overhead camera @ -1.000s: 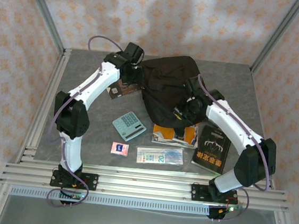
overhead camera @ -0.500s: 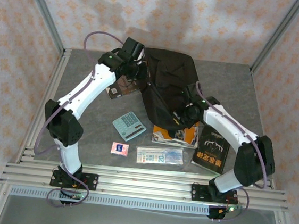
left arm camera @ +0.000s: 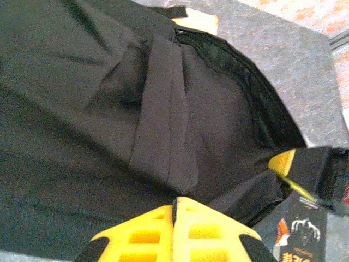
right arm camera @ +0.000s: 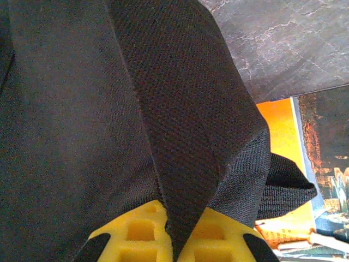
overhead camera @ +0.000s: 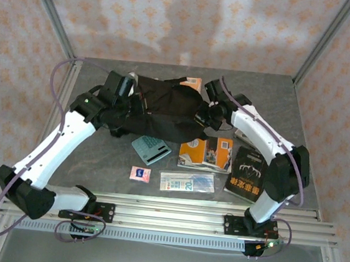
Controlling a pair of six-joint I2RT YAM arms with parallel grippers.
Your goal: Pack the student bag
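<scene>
Between the tight-shut tips of the right claw (right arm camera: 173, 236) sits a pinched fold of the black bag (overhead camera: 165, 108). The left claw (left arm camera: 175, 210), likewise closed, grips the opposite end, so the bag spans between them over the desk (overhead camera: 273, 91).

A large soft black fabric backpack (overhead camera: 165, 108) blocks the middle of the grey tabletop (overhead camera: 273, 91). Just in front, a teal calculator (overhead camera: 151, 148), an orange book (overhead camera: 206, 153) and a black book (overhead camera: 248, 171) crowd the near strip; the far right corner lies open
</scene>
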